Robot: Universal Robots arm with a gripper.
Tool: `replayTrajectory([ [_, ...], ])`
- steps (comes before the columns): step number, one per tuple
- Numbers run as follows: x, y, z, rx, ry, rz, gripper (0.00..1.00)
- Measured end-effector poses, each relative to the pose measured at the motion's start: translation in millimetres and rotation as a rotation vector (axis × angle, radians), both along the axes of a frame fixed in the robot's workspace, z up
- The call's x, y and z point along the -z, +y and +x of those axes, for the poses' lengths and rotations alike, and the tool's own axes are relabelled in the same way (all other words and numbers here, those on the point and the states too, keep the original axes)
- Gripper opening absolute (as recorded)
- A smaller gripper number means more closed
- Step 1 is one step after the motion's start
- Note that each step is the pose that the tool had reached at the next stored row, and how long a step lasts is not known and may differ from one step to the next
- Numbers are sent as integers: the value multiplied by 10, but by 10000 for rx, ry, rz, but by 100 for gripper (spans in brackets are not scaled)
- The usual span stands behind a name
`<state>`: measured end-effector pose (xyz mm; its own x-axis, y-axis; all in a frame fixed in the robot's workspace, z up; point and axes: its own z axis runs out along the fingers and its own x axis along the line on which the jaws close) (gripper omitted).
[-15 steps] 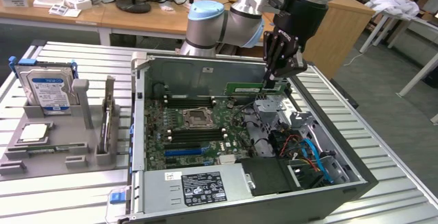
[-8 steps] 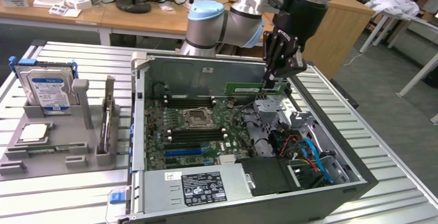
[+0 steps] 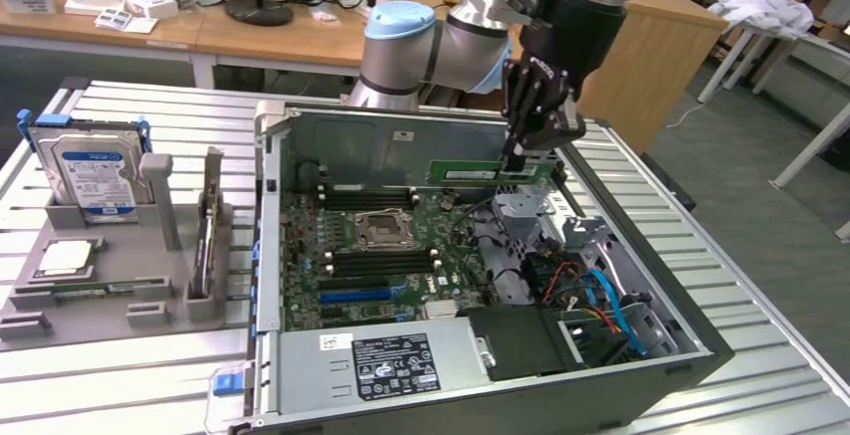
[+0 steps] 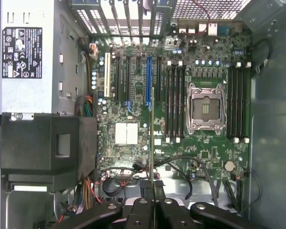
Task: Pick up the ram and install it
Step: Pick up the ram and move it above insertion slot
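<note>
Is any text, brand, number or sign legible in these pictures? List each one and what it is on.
No text is legible.
Print and symbols on the power supply label: too small to read.
Print on the hard drive label: blurred.
White strip on the ram: too small to read.

Ribbed silver metal table, open computer case lying on its side toward the exterior view's right, grey parts holder resting just beside it toward the exterior view's left, slats showing around both.
</note>
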<state>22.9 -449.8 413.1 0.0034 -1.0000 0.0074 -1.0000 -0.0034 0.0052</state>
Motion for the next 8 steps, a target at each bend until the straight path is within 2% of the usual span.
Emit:
replayTrajectory([
  [8,0,3,-113,0,0,0,12],
])
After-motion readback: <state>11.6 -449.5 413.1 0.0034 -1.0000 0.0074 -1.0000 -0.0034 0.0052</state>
